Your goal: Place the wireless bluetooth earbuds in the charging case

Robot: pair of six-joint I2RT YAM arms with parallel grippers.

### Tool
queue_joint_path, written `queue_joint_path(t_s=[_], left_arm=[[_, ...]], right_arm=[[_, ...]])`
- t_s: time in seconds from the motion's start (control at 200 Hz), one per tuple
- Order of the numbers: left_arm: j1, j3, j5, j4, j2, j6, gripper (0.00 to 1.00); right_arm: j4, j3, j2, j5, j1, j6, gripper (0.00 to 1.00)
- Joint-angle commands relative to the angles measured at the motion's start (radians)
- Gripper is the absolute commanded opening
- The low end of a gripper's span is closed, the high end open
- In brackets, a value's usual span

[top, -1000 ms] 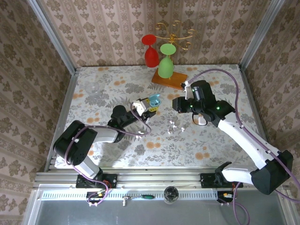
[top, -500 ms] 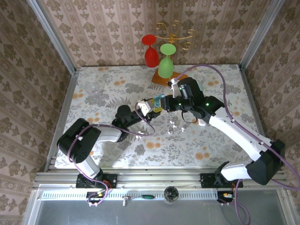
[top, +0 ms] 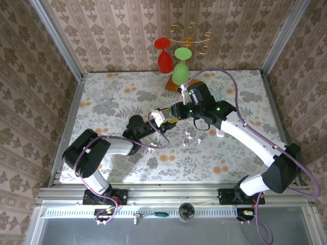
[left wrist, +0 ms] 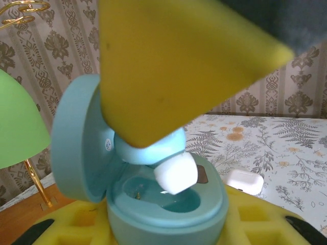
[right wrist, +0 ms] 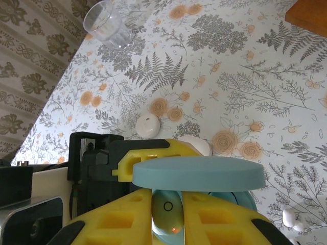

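My left gripper [left wrist: 166, 232] is shut on the light blue charging case [left wrist: 168, 214], its yellow fingers [left wrist: 66, 224] on either side of the base. The round lid [left wrist: 76, 143] stands open to the left. My right gripper [right wrist: 171, 224] is shut on a light blue earbud [right wrist: 167, 214]. Its white tip [left wrist: 176, 173] hangs tilted just over the case's well, and whether it touches I cannot tell. In the top view both grippers meet at mid-table, left gripper [top: 162, 116] beside right gripper [top: 176, 112]. Loose white earbuds [top: 191, 137] lie on the cloth nearby.
A white case [left wrist: 244, 182] and a round white case [right wrist: 148, 124] lie on the floral cloth. A clear cup [top: 102, 97] stands at the back left. Red [top: 164, 58] and green [top: 180, 69] wine glasses hang over a wooden base [top: 184, 86] behind the grippers.
My right arm has swung left, bringing the earbud over the open case. The left gripper with the case has shifted slightly right to meet it.
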Motion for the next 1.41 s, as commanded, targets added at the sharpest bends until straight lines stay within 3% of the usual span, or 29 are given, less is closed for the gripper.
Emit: queue_joint_path(t_s=[0.0,0.46,0.745,0.965,1.185,1.4], left_arm=[[-0.009,0.024,-0.01,0.041,-0.023,-0.033,0.34],[-0.009,0.034,-0.018,0.041,-0.032,-0.048,0.34],[0.0,0.013,-0.012,0.041,-0.034,-0.041,0.34],[0.011,-0.022,0.021,0.029,-0.04,0.027,0.34],[0.012,-0.048,0.077,0.036,-0.055,0.09,0.34],[0.012,-0.051,0.021,0.037,-0.079,0.046,0.34]], right_arm=[[0.014,0.016,0.008,0.022,0.005,-0.021,0.2],[0.025,-0.001,0.036,0.005,0.005,-0.011,0.22],[0.008,-0.025,-0.082,0.036,0.0,-0.031,0.45],[-0.001,0.019,-0.104,0.033,-0.006,-0.064,0.43],[-0.055,0.11,0.008,0.073,-0.031,-0.089,0.43],[-0.061,0.121,0.083,0.069,-0.044,-0.108,0.45]])
